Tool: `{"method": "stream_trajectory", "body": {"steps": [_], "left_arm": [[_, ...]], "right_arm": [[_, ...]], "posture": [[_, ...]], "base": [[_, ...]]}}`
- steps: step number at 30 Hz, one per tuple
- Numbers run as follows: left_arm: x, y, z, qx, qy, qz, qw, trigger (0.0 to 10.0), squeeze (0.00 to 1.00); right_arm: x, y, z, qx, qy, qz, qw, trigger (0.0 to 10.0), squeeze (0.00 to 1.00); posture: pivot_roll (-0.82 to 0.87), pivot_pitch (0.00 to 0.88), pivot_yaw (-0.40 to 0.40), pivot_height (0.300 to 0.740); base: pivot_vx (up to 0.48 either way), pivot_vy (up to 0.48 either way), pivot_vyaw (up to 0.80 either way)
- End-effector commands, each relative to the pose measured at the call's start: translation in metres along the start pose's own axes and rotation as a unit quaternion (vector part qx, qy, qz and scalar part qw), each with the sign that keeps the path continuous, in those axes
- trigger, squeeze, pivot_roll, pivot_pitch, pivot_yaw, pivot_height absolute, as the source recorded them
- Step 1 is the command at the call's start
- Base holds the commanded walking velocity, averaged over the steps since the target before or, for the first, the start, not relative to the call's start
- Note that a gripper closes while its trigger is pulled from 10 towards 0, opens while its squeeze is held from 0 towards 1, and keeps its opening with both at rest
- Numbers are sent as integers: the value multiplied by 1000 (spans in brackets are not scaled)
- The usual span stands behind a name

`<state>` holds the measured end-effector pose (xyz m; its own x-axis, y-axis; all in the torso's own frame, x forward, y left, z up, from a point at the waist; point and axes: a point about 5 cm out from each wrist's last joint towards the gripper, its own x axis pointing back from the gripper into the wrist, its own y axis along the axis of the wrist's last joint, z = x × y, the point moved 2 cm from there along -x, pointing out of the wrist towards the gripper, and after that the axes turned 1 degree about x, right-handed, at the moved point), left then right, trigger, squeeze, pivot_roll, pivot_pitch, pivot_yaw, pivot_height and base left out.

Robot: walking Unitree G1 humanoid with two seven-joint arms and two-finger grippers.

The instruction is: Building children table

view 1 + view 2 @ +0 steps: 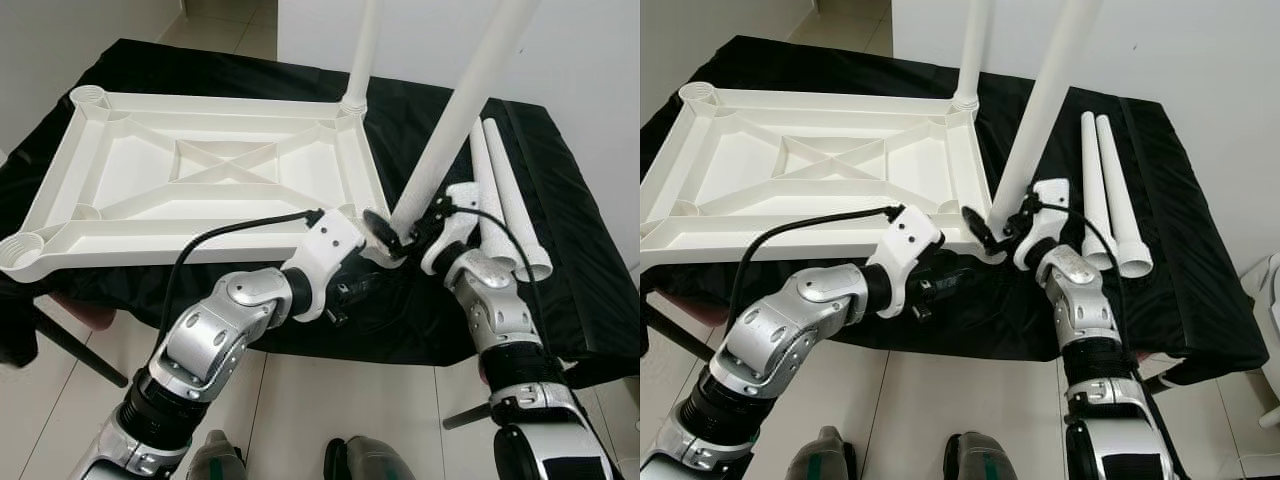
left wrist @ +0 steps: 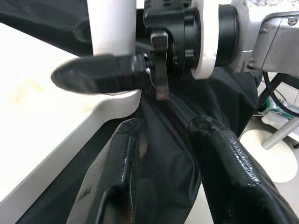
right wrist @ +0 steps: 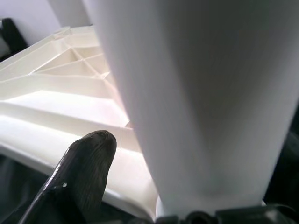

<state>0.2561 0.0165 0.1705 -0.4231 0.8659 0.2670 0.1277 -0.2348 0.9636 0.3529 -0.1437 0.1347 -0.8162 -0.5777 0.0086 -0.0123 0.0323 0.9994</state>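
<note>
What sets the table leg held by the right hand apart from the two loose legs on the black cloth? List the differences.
The held leg stands nearly upright, leaning a little; the loose legs lie flat on the black cloth. The held leg's lower end sits at a near corner of the upturned tabletop, gripped by the right hand; the loose legs lie untouched beside the tabletop. All three are white tubes.

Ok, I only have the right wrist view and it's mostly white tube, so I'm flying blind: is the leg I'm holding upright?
Observer: No. The held leg in the right claw tilts, top leaning to the robot's right, base at the tabletop's near right corner.
Operator: Any legs fitted already?
Observer: One. The far leg stands in the far right corner.
Operator: And the left claw?
Observer: The left claw is open beside that near corner, holding nothing.
</note>
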Motion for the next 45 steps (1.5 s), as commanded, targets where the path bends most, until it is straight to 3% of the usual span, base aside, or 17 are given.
{"method": "stream_trajectory", "body": {"steps": [1,5,6,8,9,11,21,26,27,34,37,40,41,43,45], "left_arm": [[-1,1,2,-8,13,4,1000,10000,0],[-1,1,2,-8,14,3,1000,10000,0],[-1,1,1,-8,14,3,1000,10000,0],[-1,1,1,-7,15,3,1000,10000,0],[-1,1,1,-7,15,3,1000,10000,0],[-1,1,1,-6,15,2,1000,10000,0],[-2,1,-2,-3,10,2,1000,10000,0],[-1,0,-2,-3,11,2,1000,10000,0],[-1,0,-2,-2,11,3,1000,10000,0],[0,0,-3,-1,9,3,1000,10000,0],[0,0,-4,-1,7,4,1000,10000,0],[1,0,-3,0,8,5,1000,10000,0],[1,-1,-3,1,9,6,1000,10000,0],[1,0,-3,2,11,5,1000,10000,0],[1,0,-3,3,12,4,1000,10000,0]], "right_arm": [[-1,-3,2,7,32,10,999,10000,0],[-2,-6,3,13,50,18,998,10000,0],[-2,-7,1,15,50,23,998,5373,0],[-3,-8,-2,13,50,24,998,1529,0],[-3,-7,-3,11,53,23,998,392,0],[-3,-6,-4,11,54,21,998,0,0],[2,-12,-10,14,35,30,999,0,0],[2,-13,-16,14,-30,31,999,0,0],[1,-12,-18,-6,-68,20,997,0,0],[0,-10,-16,-44,-125,1,991,0,0],[0,-10,-17,-60,-169,-2,984,0,0],[-3,-4,-8,-80,-212,-19,974,0,0],[-1,0,1,-79,-273,-25,958,0,0],[4,-2,4,-71,-329,-15,942,0,0],[5,-7,9,-72,-345,-3,936,0,0]], "posture": [[-23,0,-73,740],[-18,0,-74,740],[-15,0,-76,740],[-15,0,-77,740],[-16,0,-77,740],[-16,0,-77,740],[-21,5,-73,740],[-20,8,-72,740],[-23,11,-69,740],[-25,22,-65,740],[-25,22,-65,740],[-22,31,-67,740],[-21,31,-68,740],[-18,33,-71,740],[-18,34,-73,740]], "base": [[0,0,0],[0,0,0],[0,0,0],[0,0,0],[0,0,0],[0,0,0],[0,0,0],[0,0,0],[0,0,0],[0,0,0],[0,0,0],[0,0,0],[0,0,0],[0,0,0],[0,0,0]]}}
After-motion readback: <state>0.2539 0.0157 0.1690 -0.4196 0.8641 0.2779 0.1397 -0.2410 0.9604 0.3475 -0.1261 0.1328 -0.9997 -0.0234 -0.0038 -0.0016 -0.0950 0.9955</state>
